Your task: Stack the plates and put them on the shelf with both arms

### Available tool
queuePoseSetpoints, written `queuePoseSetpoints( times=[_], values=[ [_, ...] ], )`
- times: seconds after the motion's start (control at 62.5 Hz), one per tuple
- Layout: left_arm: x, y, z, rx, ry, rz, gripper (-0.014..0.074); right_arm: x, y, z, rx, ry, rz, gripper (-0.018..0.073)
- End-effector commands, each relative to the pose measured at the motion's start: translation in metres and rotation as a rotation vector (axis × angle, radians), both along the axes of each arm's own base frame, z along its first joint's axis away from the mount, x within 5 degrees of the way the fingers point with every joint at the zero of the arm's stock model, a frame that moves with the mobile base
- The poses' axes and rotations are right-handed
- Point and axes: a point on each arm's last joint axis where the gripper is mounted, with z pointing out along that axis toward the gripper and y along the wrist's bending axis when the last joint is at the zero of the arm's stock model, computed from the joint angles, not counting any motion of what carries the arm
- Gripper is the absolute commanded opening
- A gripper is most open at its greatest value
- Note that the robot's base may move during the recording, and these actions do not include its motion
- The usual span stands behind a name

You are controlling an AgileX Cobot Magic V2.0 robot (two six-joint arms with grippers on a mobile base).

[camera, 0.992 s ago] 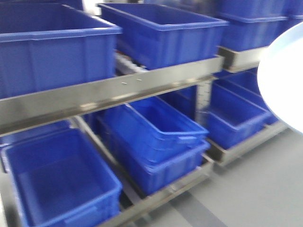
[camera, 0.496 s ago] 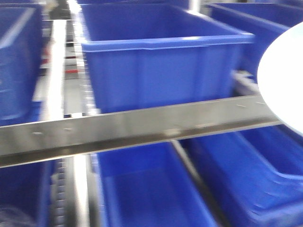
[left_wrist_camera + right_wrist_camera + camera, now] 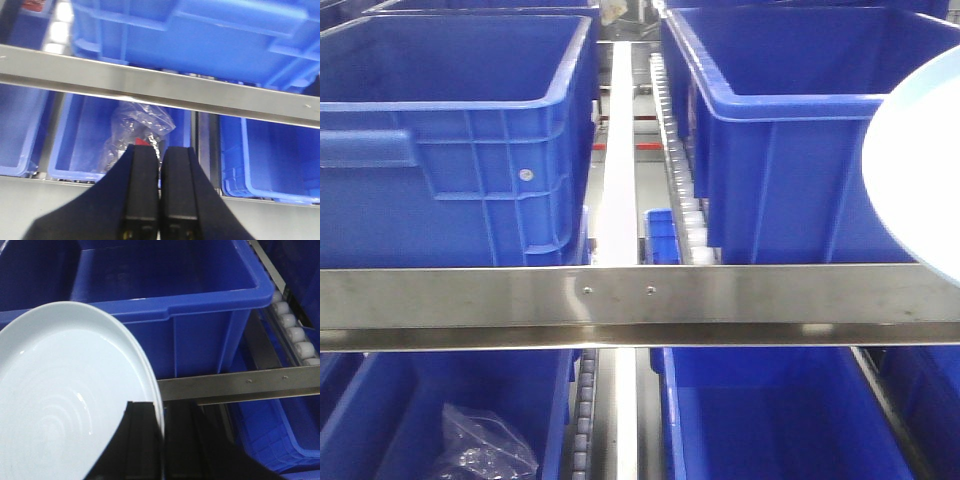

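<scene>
steel rail [image 3: 620, 305] crossing front, open-topped bins [image 3: 450, 130] behind

The plate [image 3: 70, 395] runs off the frame's left edge, its rim perhaps doubled (too blurred to tell).

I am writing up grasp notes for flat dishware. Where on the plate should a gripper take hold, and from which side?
Take the plate by its thin upturned rim, coming in edge-on from outside: it is shallow and wide, so only the rim fits. The right gripper holds it that way, one finger on each face. The left gripper is shut and empty.
</scene>
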Motion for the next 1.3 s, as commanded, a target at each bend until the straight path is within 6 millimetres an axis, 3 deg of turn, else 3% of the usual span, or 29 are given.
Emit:
queuePoseSetpoints(
  times=[0.0,1.28],
  values=[
    [0.0052,-0.0007,0.0157,-0.020,-0.102,0.004,0.0097,0.0028,-0.0002,0.0196,-0.019,-0.134,0.002,0.0024],
    [0.0052,-0.0007,0.0157,-0.020,-0.102,0.004,0.0097,0.0061,0.0000,0.0253,-0.021,-0.192,0.006,0.0024]
  ],
)
